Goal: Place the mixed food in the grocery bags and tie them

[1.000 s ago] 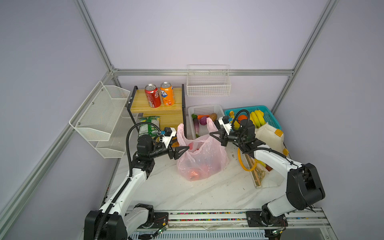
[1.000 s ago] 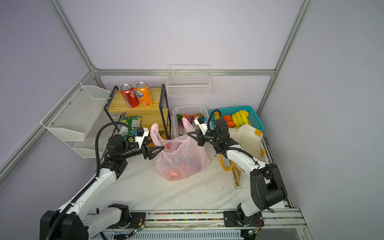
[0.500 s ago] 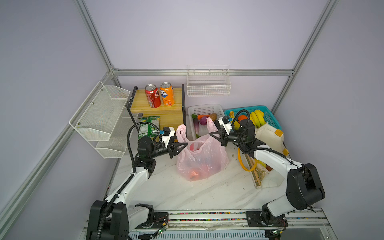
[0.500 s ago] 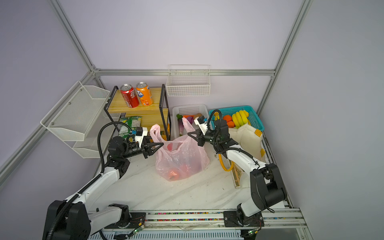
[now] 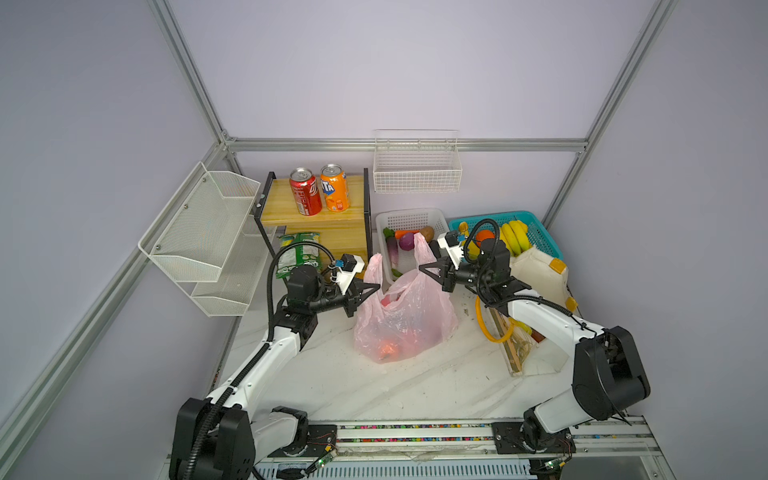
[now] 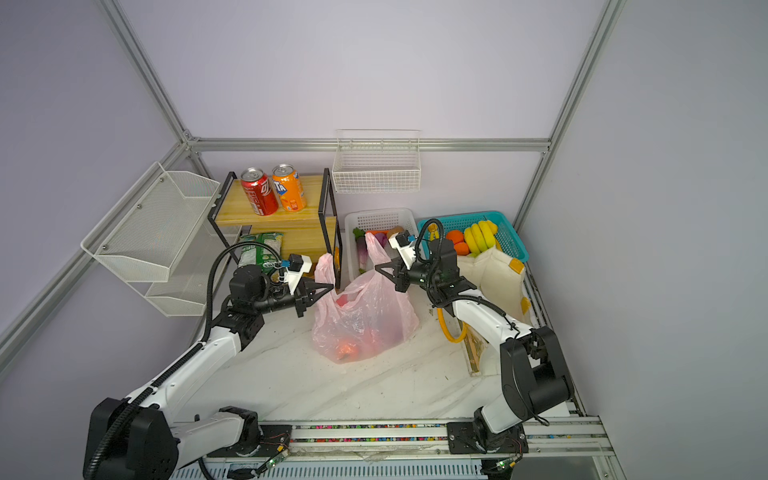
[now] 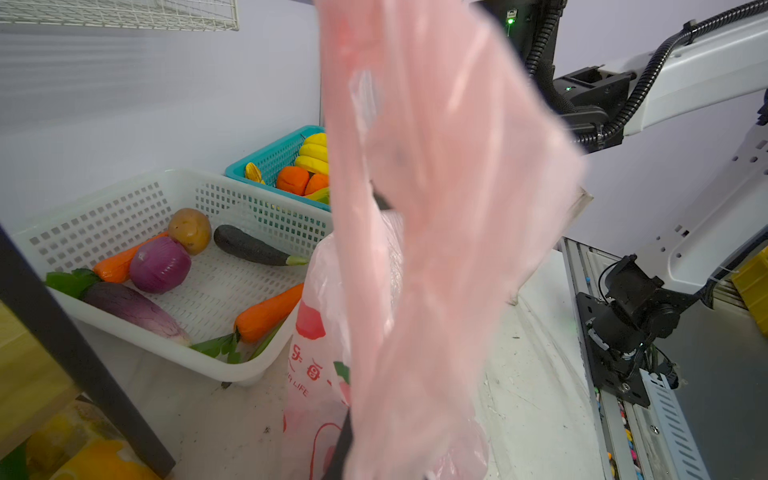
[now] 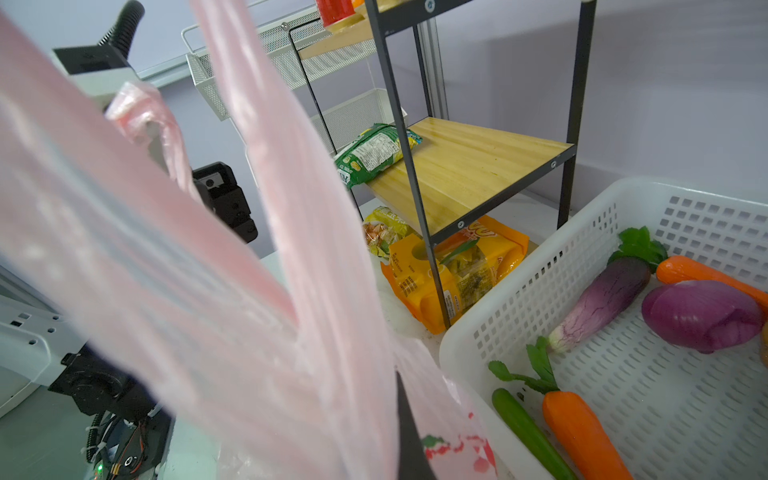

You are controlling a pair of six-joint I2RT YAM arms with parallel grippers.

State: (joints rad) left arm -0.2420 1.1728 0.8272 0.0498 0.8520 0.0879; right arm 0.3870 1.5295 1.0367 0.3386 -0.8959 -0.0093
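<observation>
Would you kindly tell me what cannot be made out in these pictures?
Both top views: pink bag contents, blurred by crumpled translucent film.
Both top views: cream tote interior, hidden by its own cloth.
Left wrist view: left gripper tips, draped over by the bag's handle.
Right wrist view: right gripper tips, under the same film; red soda can, cut off by the frame edge.

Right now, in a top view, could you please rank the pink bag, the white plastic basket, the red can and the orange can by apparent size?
1. pink bag
2. white plastic basket, partly hidden behind the bag
3. red can and orange can: they look alike; unranked
</observation>
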